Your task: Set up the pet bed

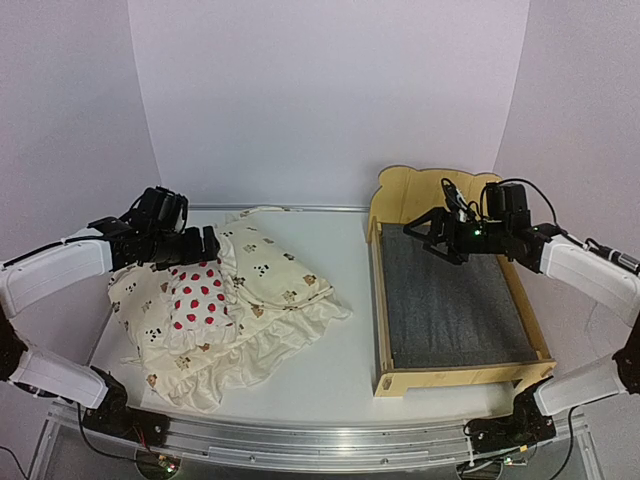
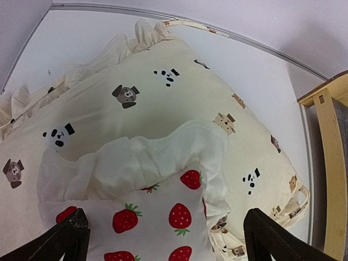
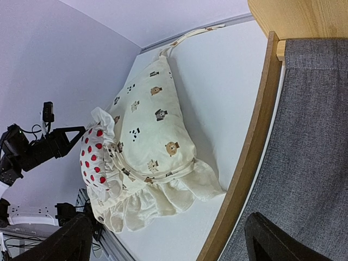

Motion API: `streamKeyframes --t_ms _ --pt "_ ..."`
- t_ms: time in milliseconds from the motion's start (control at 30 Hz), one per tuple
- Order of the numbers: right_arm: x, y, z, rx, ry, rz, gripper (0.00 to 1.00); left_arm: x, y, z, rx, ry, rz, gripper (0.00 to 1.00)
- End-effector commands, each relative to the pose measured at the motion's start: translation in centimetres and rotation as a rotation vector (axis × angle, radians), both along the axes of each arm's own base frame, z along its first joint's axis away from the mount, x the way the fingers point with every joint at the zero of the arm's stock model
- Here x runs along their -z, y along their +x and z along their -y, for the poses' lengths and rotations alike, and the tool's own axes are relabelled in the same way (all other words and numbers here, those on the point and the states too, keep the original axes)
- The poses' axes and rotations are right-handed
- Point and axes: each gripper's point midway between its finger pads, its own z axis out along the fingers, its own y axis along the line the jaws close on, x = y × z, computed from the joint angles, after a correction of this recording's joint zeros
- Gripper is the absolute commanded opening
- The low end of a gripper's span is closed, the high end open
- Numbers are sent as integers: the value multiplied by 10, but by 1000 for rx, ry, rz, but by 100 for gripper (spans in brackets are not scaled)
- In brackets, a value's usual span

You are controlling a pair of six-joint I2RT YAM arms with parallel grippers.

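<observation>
The pet bed [image 1: 381, 300], a light plywood frame with a scalloped headboard and a grey felt base [image 1: 455, 300], sits on the right of the table. My right gripper [image 1: 430, 240] hovers open over the head end of the felt, holding nothing; its wrist view shows the bed's side rail [image 3: 255, 136] between the open fingers. On the left lies a crumpled cream animal-print ruffled cover [image 1: 280, 280] with a small strawberry pillow [image 1: 198, 300] on top. My left gripper [image 1: 198, 248] hangs open just above the pillow [image 2: 163, 217], a finger on each side, gripping nothing.
The white table [image 1: 330, 380] has a strip of bare surface between the cover and the bed. An aluminium rail [image 1: 300, 440] runs along the near edge by the arm bases. Lilac walls close in the back and sides. The cover's ruffle [image 3: 179, 196] ends just short of the bed's rail.
</observation>
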Motion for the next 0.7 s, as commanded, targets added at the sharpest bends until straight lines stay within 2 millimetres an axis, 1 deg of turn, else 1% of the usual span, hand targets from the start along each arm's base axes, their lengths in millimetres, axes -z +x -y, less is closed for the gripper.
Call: streamKeyframes --t_ms 0,100,200,300,467,667 --pt "-11 3 5 27 -14 60 98 -16 4 -10 -75 7 22 100" --pt "-11 -5 7 20 -17 78 98 -8 1 -23 -133 54 -19 100" --pt "-17 -11 6 -8 -15 109 98 2 -3 -28 -152 80 -49 99" --pt "-17 -11 5 -12 -6 89 98 12 -5 -29 -157 88 -68 100" --pt "-20 -14 -6 -50 17 57 98 29 -8 -21 -130 89 -114 100" --pt "-15 -25 -27 -111 -43 63 98 50 -10 -9 -87 98 -173 100"
